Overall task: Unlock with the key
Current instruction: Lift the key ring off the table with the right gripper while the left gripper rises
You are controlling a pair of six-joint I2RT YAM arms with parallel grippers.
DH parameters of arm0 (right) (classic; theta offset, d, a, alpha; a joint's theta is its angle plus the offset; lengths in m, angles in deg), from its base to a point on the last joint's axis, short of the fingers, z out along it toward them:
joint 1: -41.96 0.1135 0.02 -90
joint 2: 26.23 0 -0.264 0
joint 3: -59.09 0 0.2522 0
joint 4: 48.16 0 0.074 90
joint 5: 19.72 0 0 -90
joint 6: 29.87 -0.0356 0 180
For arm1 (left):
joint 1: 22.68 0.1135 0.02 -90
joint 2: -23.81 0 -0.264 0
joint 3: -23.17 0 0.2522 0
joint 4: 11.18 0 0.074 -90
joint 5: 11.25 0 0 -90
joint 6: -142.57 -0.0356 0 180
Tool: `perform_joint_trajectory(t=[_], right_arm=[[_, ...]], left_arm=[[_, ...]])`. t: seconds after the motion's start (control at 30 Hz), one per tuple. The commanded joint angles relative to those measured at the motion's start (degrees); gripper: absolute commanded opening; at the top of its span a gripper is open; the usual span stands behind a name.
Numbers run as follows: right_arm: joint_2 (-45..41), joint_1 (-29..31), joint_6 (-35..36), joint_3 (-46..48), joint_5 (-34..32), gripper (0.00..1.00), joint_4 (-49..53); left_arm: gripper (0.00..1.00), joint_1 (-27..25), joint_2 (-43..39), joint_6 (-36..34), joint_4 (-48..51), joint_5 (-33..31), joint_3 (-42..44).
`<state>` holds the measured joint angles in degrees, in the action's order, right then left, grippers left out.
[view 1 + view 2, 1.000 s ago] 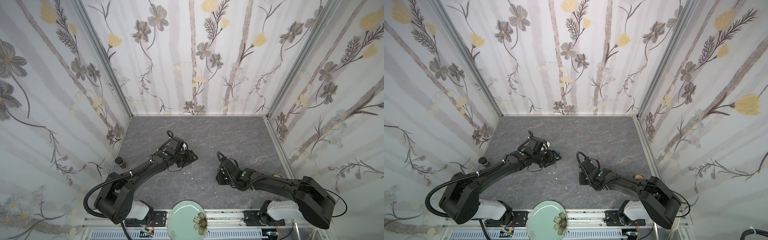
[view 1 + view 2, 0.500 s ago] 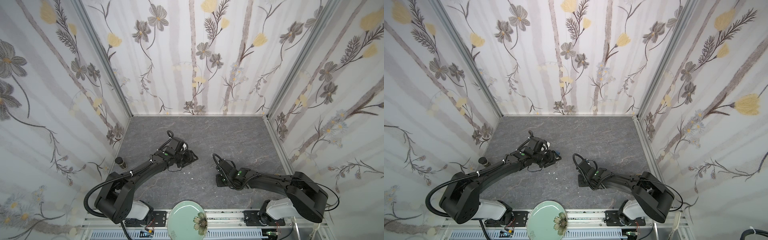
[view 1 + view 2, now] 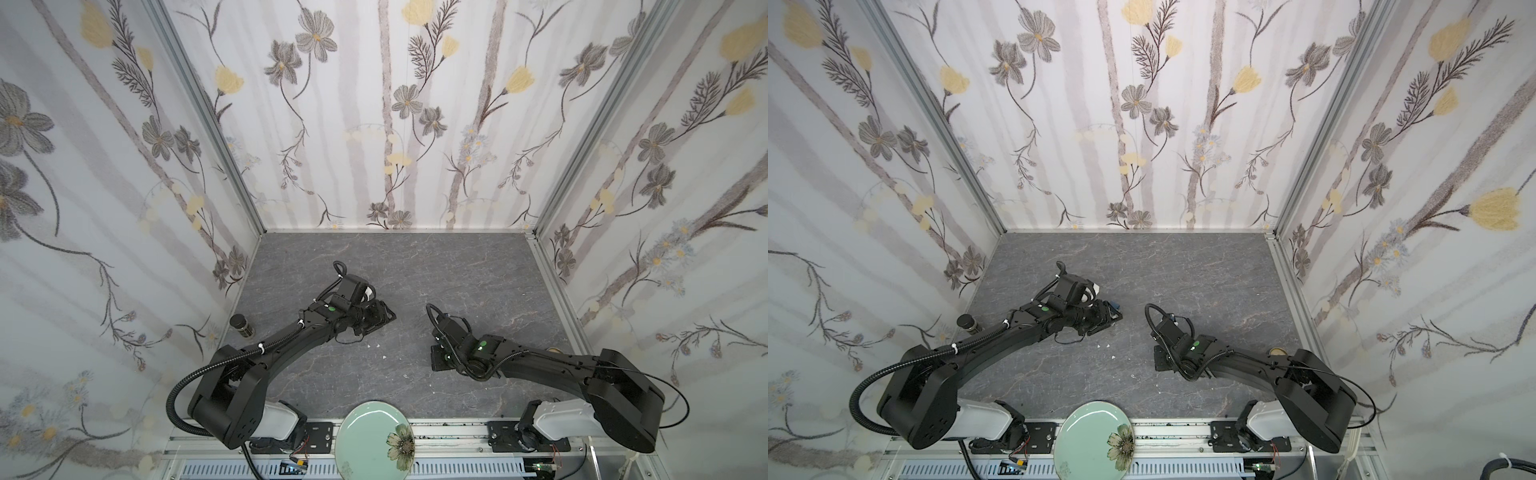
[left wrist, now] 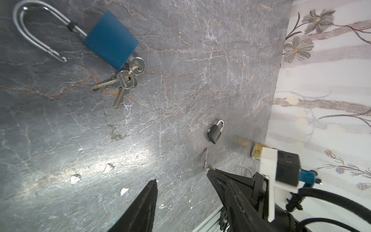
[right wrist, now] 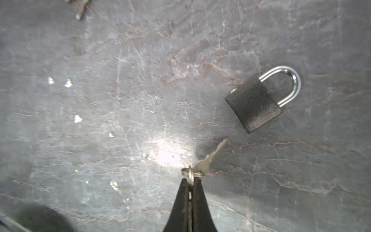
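A small dark padlock (image 5: 254,106) lies flat on the grey floor with its steel shackle closed. My right gripper (image 5: 189,180) is shut on the ring of a small silver key (image 5: 212,156). The key's tip points at the padlock's bottom corner, a short gap away. The left wrist view shows the same padlock (image 4: 215,133) and key (image 4: 205,157) farther off. My left gripper (image 4: 188,192) is open and holds nothing. It hovers near a blue padlock (image 4: 110,39) whose long shackle is open. A bunch of keys (image 4: 124,80) hangs from that lock's base.
A dark jar (image 3: 242,325) stands by the left wall. A gold can (image 4: 259,150) lies against the right wall. A green plate (image 3: 376,432) sits on the front rail. White crumbs (image 3: 374,345) dot the floor between the arms. Flowered walls close three sides.
The right gripper has closed onto the key ring, and its wrist shifted slightly left. The left arm has stayed still.
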<state>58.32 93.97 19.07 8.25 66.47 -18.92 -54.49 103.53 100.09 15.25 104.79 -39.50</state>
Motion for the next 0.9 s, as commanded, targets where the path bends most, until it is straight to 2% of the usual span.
perform_joint_trajectory(t=[0.0,0.13,0.3,0.37,0.57,0.83,0.87], right_arm=[[-3.9,-0.2,2.8,-1.1,-0.7,0.00,-1.6],[-9.4,-1.1,5.9,-2.7,2.1,0.00,-2.9],[-14.7,-4.1,8.7,-4.5,8.5,0.00,-5.7],[-16.0,-7.0,9.3,-5.2,11.9,0.00,-6.8],[-17.6,-9.8,10.9,-9.8,18.9,0.00,-7.1],[-18.9,-11.2,10.4,-12.5,25.7,0.00,-9.6],[-19.2,-11.2,10.3,-12.5,26.6,0.00,-10.3]], left_arm=[[0.57,0.0,-2.1,-1.0,-1.2,-1.2,0.0],[0.55,0.6,-5.1,-2.0,-3.8,0.4,0.0],[0.47,1.0,-9.0,-3.7,-9.9,6.9,-0.1],[0.46,1.0,-10.1,-4.2,-12.4,10.0,-0.3],[0.45,1.0,-12.3,-3.6,-20.5,17.0,0.9],[0.58,1.0,-12.8,1.5,-33.2,20.0,4.1],[0.63,0.9,-12.7,2.4,-34.9,20.4,4.4]])
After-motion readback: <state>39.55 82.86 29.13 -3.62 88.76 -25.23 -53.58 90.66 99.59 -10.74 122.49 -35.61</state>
